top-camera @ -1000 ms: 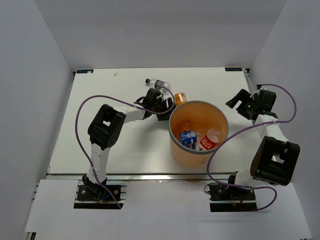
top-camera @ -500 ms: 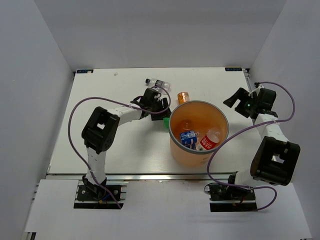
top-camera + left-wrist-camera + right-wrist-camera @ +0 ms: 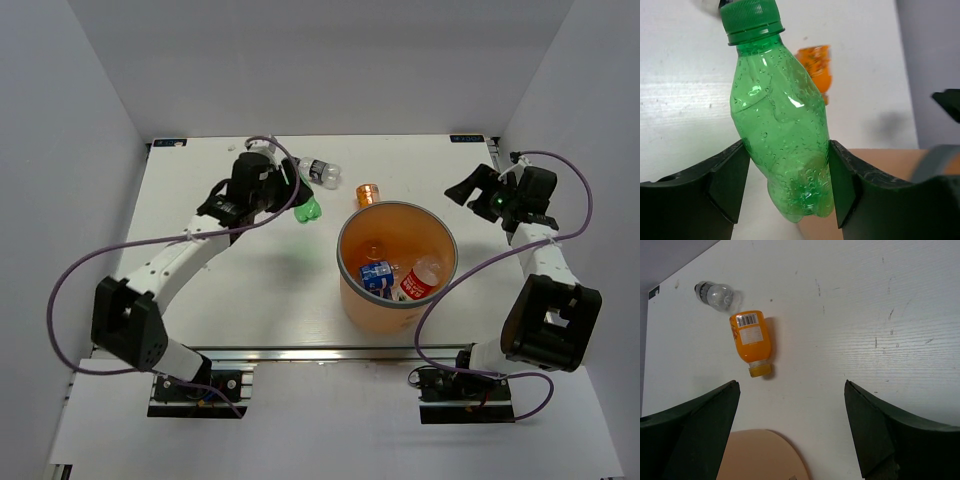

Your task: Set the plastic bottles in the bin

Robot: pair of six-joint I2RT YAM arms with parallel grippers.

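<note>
My left gripper (image 3: 294,198) is shut on a green bottle (image 3: 309,210), held in the air to the left of the bin (image 3: 345,278) and behind it. In the left wrist view the green bottle (image 3: 780,115) stands cap up between the fingers (image 3: 730,185) of that gripper (image 3: 788,182). On the table lie a clear bottle (image 3: 318,170) and an orange bottle (image 3: 367,192) just behind the bin. Inside the bin are a blue-labelled bottle (image 3: 376,273) and a red-labelled one (image 3: 420,280). My right gripper (image 3: 463,188) hangs open and empty above the table, right of the bin, facing the orange bottle (image 3: 751,337).
White walls close in the table (image 3: 230,290) on the left, back and right. The bin's wall (image 3: 760,455) shows at the lower edge of the right wrist view, with the clear bottle (image 3: 715,294) at the far left.
My left arm has lifted the green bottle off the table beside the bin and swung it up and to the left. The right gripper has shifted slightly towards the back.
</note>
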